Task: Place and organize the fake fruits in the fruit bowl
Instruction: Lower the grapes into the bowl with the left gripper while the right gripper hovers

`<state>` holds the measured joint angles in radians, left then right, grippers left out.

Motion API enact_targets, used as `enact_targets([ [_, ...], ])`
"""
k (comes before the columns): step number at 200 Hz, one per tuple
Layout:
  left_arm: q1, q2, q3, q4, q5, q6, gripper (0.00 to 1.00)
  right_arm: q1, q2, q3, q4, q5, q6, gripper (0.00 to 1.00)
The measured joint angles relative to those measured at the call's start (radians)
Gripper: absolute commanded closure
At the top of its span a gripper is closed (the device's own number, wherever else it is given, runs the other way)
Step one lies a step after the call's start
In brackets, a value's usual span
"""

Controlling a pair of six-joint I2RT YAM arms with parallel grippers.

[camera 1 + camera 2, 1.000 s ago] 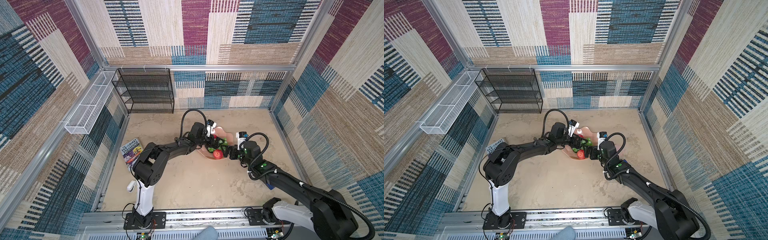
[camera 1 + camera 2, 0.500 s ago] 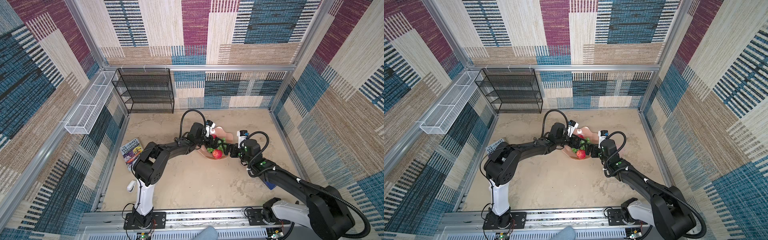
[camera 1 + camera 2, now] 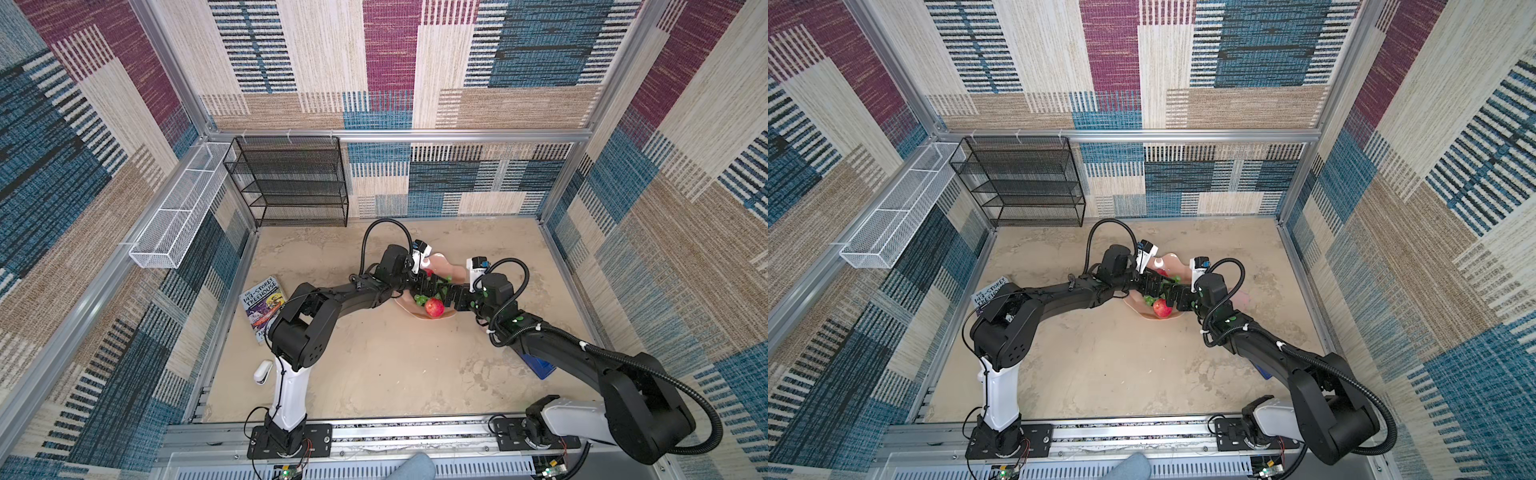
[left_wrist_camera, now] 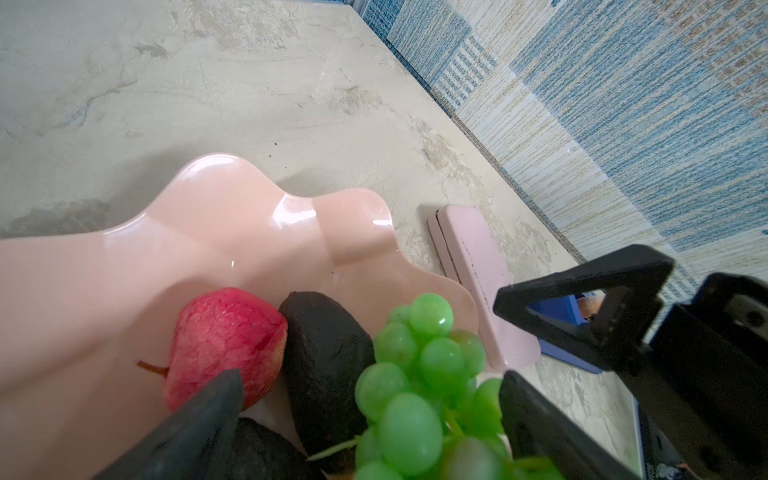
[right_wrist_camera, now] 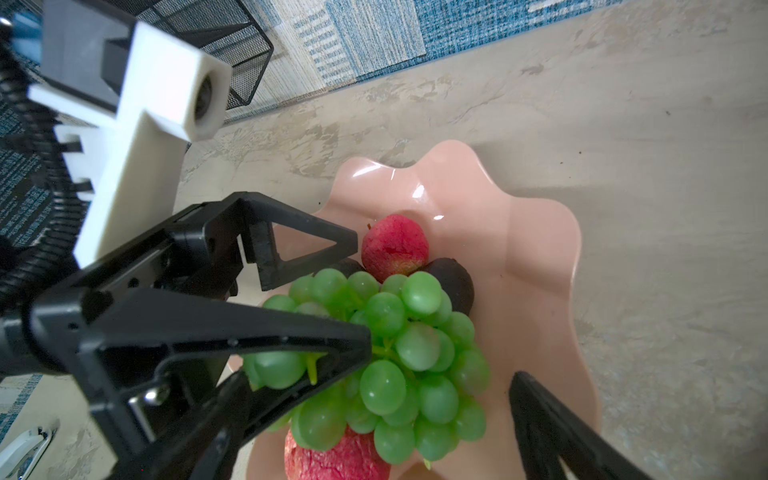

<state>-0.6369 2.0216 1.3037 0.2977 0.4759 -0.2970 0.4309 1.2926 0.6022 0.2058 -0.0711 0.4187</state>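
right gripper (image 5: 380, 380) has edged in, jaws spread around the grapes (image 5: 417, 347).

The left arm (image 3: 353, 296) and right arm (image 3: 552, 341) stretch inward from their bases, forearms low and nearly level, wrists facing each other. The left hand (image 3: 430, 284) and right hand (image 3: 452, 296) sit close together, almost tip to tip, both with jaws spread wide
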Motion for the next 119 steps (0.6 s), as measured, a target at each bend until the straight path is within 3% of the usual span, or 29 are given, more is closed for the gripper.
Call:
enact_targets([
  [51,0.003,-0.022,-0.016,0.002,0.002,0.001,0.01,0.000,0.018,0.008,0.032,-0.007,0.011,0.02],
  [119,0.027,-0.019,-0.032,0.040,0.029,-0.023,0.01,-0.003,-0.107,0.007,-0.012,0.023,-0.002,0.01],
])
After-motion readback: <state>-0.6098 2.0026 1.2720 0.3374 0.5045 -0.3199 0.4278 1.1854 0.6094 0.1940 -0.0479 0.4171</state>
